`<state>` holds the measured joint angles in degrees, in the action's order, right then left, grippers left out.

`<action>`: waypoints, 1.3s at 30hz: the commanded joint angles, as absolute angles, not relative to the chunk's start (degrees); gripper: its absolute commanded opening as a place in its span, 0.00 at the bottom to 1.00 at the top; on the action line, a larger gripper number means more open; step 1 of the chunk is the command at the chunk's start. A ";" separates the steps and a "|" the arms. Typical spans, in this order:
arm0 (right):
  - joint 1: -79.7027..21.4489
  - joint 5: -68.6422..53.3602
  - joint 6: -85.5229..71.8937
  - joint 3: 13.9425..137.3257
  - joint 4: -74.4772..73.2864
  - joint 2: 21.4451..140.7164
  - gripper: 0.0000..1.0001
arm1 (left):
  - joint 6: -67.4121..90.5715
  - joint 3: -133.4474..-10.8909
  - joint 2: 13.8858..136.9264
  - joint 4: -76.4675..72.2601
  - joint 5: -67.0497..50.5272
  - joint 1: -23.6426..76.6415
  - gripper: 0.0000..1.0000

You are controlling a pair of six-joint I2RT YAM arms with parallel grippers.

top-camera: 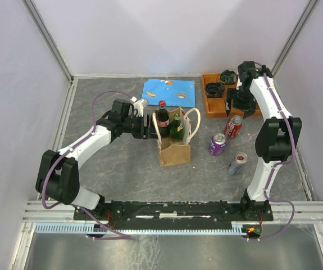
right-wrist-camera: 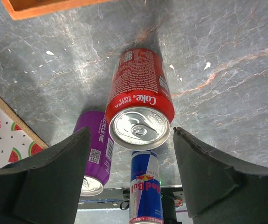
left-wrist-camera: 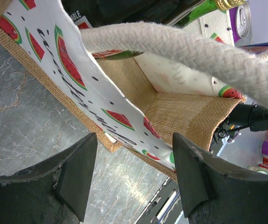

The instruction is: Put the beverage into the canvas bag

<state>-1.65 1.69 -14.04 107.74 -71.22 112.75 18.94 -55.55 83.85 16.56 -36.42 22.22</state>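
The tan canvas bag [top-camera: 174, 147] stands upright mid-table with a cola bottle [top-camera: 162, 117] and a green bottle [top-camera: 176, 128] inside. My left gripper [top-camera: 149, 126] is open at the bag's left side. In the left wrist view the bag's watermelon-print wall [left-wrist-camera: 120, 100] and rope handle [left-wrist-camera: 180, 46] lie just beyond the open gripper [left-wrist-camera: 134, 177], nothing between the fingers. My right gripper [top-camera: 242, 111] hovers open over a red Coke can [top-camera: 233, 126]. In the right wrist view that can [right-wrist-camera: 140, 93] lies on the table between and beyond the open gripper [right-wrist-camera: 131, 163], untouched.
A purple can [top-camera: 217, 144] and a Red Bull can [top-camera: 238, 163] lie right of the bag, also seen as the purple can [right-wrist-camera: 94, 149] and Red Bull can [right-wrist-camera: 145, 186]. An orange tray [top-camera: 217, 95] with dark items sits back right. A blue patterned cloth [top-camera: 168, 91] lies behind the bag.
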 commanded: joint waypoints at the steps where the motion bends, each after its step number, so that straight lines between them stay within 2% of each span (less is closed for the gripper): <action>1: -1.40 1.11 -12.92 105.18 -71.39 113.04 0.80 | 17.17 -55.41 82.68 15.42 -38.38 22.24 0.71; 12: -1.38 1.97 -13.10 100.72 -68.16 114.09 0.78 | 16.79 -56.14 83.34 15.82 -38.67 22.18 0.71; 16: -1.39 2.57 -13.02 100.46 -67.79 114.64 0.71 | 16.74 -56.18 83.57 15.86 -38.67 22.19 0.71; 18: -1.40 3.30 -13.04 100.54 -67.72 114.72 0.58 | 16.91 -56.28 83.58 15.82 -38.67 22.22 0.71; 21: -1.41 4.26 -13.18 100.67 -67.19 113.81 0.26 | 16.87 -56.19 83.50 15.82 -38.67 22.22 0.71; 23: -1.36 4.62 -13.23 101.23 -67.16 113.13 0.10 | 16.96 -56.08 83.41 15.82 -38.67 22.22 0.72; 25: -1.41 4.73 -13.27 102.45 -67.74 112.22 0.01 | 16.92 -56.01 83.30 15.82 -38.67 22.23 0.71; 39: -1.49 -0.27 -15.98 122.46 -75.43 107.65 0.00 | 17.53 -55.29 83.05 14.62 -38.85 22.24 0.71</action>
<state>-1.58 2.50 -14.09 114.52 -73.21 113.19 18.94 -55.53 83.85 16.40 -36.58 22.22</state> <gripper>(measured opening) 0.691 0.716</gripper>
